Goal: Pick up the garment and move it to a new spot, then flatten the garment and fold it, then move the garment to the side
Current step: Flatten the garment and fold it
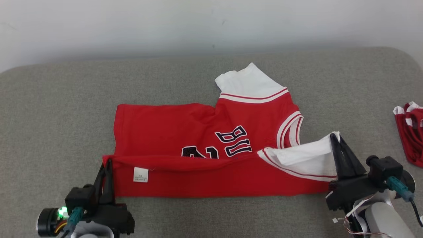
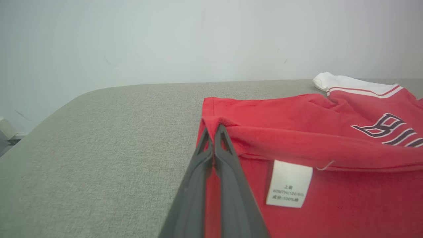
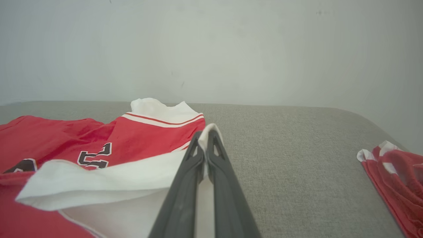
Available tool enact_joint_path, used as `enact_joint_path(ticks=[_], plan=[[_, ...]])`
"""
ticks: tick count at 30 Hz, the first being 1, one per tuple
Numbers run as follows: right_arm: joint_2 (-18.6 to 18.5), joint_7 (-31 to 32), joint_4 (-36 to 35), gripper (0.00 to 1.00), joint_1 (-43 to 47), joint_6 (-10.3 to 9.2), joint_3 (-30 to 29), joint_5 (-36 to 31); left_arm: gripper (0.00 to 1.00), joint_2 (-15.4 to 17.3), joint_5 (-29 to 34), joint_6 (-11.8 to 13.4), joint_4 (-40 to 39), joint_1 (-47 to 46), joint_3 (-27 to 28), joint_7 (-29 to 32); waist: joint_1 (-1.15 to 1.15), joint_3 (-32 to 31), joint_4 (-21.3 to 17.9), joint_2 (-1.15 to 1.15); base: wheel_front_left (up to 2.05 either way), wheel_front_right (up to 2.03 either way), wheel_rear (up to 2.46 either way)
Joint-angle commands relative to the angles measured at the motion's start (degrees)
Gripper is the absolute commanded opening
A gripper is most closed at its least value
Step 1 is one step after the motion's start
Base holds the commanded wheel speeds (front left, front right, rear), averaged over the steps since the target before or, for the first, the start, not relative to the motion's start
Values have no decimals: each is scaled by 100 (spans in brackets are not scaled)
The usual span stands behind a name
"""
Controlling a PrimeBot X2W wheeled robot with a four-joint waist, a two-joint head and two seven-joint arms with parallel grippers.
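Shirt [image 1: 165, 129], seemingly soft and limp, sags between the left claw [image 1: 108, 162] pinching its hem corner and the right claw [image 1: 334, 136] pinching its white sleeve

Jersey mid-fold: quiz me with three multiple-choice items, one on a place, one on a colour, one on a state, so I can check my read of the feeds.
1. Where on the grey surface does the second red garment lie?
A. at its far right edge
B. at its far left edge
C. at the back, in the middle

2. What colour is the sleeve pinched by the right gripper?
A. black
B. white
C. grey

3. How is the left gripper?
A. open, hovering
B. shut on nothing
C. shut on the jersey at a hem corner

Answers:
1 A, the head view shows it at the right border.
2 B, white cloth sits between the fingers in the right wrist view.
3 C, the left wrist view shows red hem clamped between closed fingers.
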Motion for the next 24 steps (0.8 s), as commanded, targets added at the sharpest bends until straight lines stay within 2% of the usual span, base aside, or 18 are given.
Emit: enact_joint_path(ticks=[1,7,8,9,10,15,24], plan=[[-20,3,23,0,-80,-15,10,-26,0,12,32,29,14,-96,6,-17,-2,235,93,-1,0,0,0],[-49,3,493,0,-535,-15,22,-82,0,9,57,102,263,-498,-71,-17,-2,497,162,-1,0,0,0],[-36,4,651,5,-602,-15,28,-87,12,11,65,122,313,-553,-93,-17,-2,519,163,-1,0,0,0],[-6,3,777,37,-670,-15,32,-64,41,13,44,146,336,-592,-98,-17,-2,534,165,-1,0,0,0],[8,2,810,100,-756,-15,29,-50,100,14,-16,178,380,-590,-99,-17,-2,546,166,-1,0,0,0],[40,3,487,100,-667,-15,-139,-70,100,10,-253,344,246,-407,-153,-17,-2,570,162,-1,0,0,0],[88,3,-119,100,388,-15,-346,108,100,12,-604,535,-133,229,-193,-17,-2,456,136,-1,0,0,0]])
